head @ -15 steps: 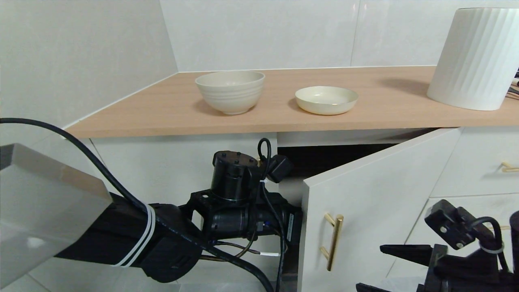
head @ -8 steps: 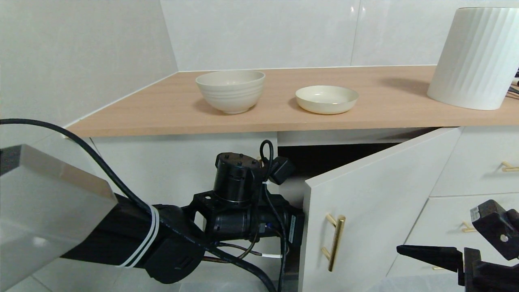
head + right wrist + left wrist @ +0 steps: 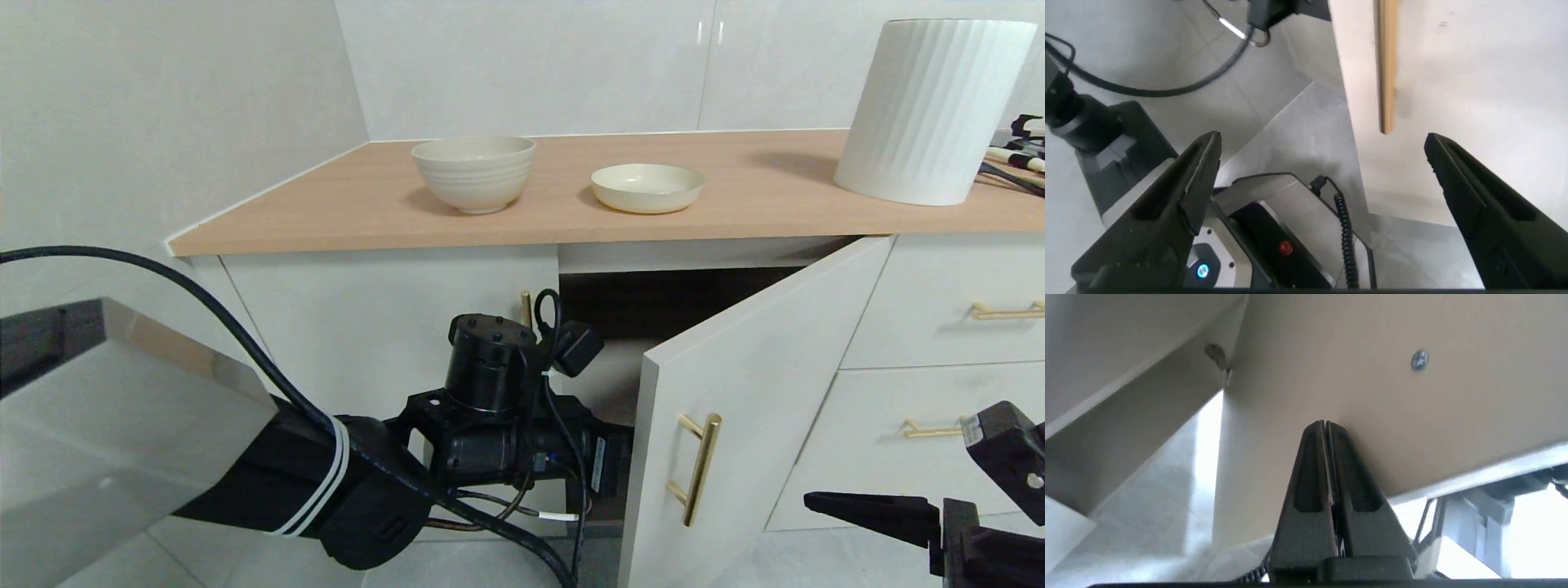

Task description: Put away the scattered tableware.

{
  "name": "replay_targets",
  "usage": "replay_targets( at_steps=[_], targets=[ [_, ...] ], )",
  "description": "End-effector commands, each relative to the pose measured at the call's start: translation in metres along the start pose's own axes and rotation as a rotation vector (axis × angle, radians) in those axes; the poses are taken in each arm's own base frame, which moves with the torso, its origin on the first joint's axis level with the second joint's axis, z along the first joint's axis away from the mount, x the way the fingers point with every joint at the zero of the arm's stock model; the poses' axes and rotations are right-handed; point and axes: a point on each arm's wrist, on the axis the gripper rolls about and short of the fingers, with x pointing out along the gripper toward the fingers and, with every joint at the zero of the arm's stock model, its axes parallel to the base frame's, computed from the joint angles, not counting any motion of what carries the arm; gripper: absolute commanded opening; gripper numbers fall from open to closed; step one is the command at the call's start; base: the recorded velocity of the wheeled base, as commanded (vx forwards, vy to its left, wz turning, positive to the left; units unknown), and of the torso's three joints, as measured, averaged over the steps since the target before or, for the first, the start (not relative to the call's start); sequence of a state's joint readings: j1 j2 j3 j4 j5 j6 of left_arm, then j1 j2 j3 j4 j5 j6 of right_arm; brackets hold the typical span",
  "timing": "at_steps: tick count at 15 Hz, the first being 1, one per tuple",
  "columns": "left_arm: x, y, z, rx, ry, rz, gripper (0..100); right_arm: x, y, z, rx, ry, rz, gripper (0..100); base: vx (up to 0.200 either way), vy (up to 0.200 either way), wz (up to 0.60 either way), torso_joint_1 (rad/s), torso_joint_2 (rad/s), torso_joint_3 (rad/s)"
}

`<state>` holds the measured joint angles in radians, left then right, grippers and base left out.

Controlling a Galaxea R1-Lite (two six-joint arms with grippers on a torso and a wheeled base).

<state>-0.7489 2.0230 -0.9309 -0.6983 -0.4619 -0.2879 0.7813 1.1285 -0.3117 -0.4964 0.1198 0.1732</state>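
Head view: bowl (image 3: 474,171) and shallow dish (image 3: 647,187) sit apart on the wooden counter (image 3: 775,204), above the ajar cabinet door (image 3: 751,367). Left wrist view: left gripper (image 3: 1324,426) fingers pressed together, tips by a beige panel (image 3: 1372,376). Right wrist view: right gripper (image 3: 1323,143) spread wide, empty, facing the door's gold handle (image 3: 1386,65).

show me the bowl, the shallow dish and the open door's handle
bowl (image 3: 475,184), head view, on its ribbed outer wall
shallow dish (image 3: 645,181), head view, on its inner floor
door handle (image 3: 701,469), head view, middle of the gold bar

Right gripper (image 3: 1319,155) pulled rightward, away from door handle (image 3: 695,469)
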Motion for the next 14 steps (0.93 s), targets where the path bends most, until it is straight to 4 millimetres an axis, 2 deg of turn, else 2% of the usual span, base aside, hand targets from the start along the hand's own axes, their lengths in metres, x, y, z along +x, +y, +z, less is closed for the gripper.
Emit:
replay_targets(
  at_steps=[1,3,4,5,8,11,14],
  targets=[
    [0.005,0.004,-0.005,-0.005,0.012,0.006,0,-0.001,0.001,0.001,-0.001,-0.008,0.004,100,0.0,0.0,0.0,0.0,0.0,0.0],
    [0.011,-0.003,-0.002,0.01,-0.008,0.03,0,-0.002,0.001,0.003,-0.002,-0.018,0.004,100,0.0,0.0,0.0,0.0,0.0,0.0],
    [0.014,-0.006,0.001,0.016,-0.011,0.027,0,-0.003,0.001,0.003,-0.003,-0.024,0.005,100,-0.2,0.0,0.0,0.002,0.01,0.002],
    [0.018,-0.006,0.0,0.017,-0.008,0.024,0,-0.004,0.001,0.003,-0.005,-0.025,0.005,100,-0.2,0.0,0.0,0.002,0.0,0.002],
    [0.033,-0.003,-0.001,0.021,-0.013,0.048,0,-0.013,0.003,0.012,-0.01,-0.088,0.007,100,0.0,0.0,0.0,0.0,0.0,0.0],
    [0.034,-0.007,-0.002,0.024,-0.024,0.075,0,-0.027,0.003,0.025,-0.011,-0.174,-0.011,100,0.0,0.0,0.0,0.0,0.0,0.0],
    [0.03,-0.027,0.003,0.019,-0.064,0.11,0,-0.051,0.006,0.04,-0.012,-0.23,-0.026,100,0.0,0.0,0.0,0.0,0.0,0.0]
  ],
)
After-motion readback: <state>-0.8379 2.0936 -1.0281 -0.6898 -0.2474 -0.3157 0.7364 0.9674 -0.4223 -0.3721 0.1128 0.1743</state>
